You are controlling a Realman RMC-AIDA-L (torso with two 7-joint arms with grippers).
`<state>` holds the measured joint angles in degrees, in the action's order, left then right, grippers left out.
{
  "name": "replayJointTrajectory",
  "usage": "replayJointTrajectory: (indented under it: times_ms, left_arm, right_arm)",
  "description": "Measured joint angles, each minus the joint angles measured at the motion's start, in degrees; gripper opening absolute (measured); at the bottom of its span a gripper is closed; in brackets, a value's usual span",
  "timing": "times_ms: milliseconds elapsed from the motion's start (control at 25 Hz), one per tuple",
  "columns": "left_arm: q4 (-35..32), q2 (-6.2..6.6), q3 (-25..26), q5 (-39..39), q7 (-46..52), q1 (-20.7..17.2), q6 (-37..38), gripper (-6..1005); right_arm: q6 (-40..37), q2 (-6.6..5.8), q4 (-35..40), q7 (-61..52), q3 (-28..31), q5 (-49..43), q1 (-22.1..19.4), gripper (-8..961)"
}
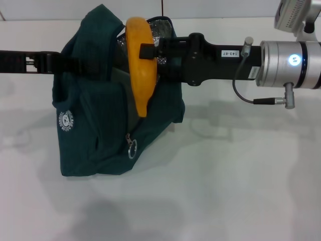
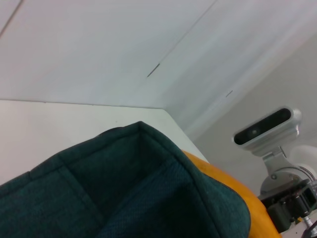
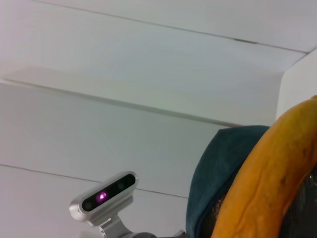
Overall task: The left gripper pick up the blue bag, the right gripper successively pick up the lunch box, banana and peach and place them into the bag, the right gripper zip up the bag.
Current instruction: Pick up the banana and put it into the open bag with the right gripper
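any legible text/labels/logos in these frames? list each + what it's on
"143-07", as far as it reads, on a small white label on the right gripper's black arm.
Round white logo on the blue bag: lettering around its edge is too small to read.
No text shows on the banana, nor in either wrist view.
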<state>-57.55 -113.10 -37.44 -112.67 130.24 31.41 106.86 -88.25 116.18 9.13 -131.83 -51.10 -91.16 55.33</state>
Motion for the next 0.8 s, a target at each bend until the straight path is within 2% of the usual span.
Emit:
replayJointTrajectory:
  times_ms: [800]
  left_arm:
    - [0.6, 0.40, 0.1, 0.0, -0.1, 0.4, 0.1, 53]
  right_arm:
    - [4.4, 0.00, -0.9, 5.2, -0.8, 2.0, 1.5, 533]
